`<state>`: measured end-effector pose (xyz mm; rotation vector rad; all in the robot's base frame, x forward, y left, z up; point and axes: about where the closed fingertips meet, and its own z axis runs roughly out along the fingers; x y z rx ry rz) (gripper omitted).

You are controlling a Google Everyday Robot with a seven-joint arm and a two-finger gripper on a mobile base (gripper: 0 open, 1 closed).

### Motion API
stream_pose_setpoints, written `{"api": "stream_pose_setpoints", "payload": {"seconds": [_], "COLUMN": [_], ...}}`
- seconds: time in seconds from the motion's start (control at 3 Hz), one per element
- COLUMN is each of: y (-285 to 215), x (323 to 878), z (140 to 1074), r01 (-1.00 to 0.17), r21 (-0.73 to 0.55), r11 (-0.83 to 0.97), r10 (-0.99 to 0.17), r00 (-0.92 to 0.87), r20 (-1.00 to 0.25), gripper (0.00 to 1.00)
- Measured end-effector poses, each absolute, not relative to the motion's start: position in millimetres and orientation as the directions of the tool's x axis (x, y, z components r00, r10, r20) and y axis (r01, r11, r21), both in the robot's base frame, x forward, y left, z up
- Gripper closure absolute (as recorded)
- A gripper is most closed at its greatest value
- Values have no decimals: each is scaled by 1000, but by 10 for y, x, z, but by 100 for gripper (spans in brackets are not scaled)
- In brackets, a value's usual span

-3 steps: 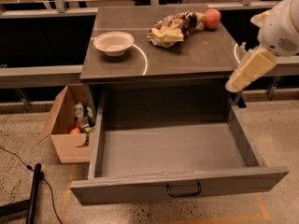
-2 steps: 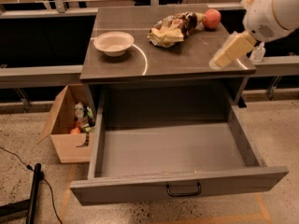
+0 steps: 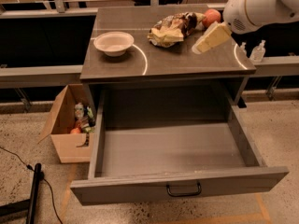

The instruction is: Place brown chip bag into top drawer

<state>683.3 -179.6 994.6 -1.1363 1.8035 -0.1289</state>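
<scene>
The gripper [image 3: 201, 46] has come in over the cabinet top [image 3: 182, 64]. A second ago it hung lower, out past the right edge, and a moment later it was just above the right rim. Now it sits further left and a little higher, its pale tip pointing down and left toward the bag [image 3: 171, 28]. It is near the bag but not touching it, and it holds nothing. Whether it is spread or pressed together I cannot tell.

The bag lies where it was, crumpled at the back of the top, with the red fruit [image 3: 211, 17] just beside its right end. The white bowl [image 3: 113, 43] is well apart to its left. The drawer [image 3: 140, 193] below stands pulled all the way out as before. The cardboard box [image 3: 61, 125] stays on the floor at its left.
</scene>
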Motion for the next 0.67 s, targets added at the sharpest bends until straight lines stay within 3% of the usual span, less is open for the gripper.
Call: {"api": "stream_pose_setpoints", "payload": {"seconds": [0.67], "y": [-1744], "x": [6911], "z": [9776], "r01": [-632], "r21": [-494], "r11": [598], "r10": [-706], "r00": [-124], "r20": [-697], "gripper": [0]}}
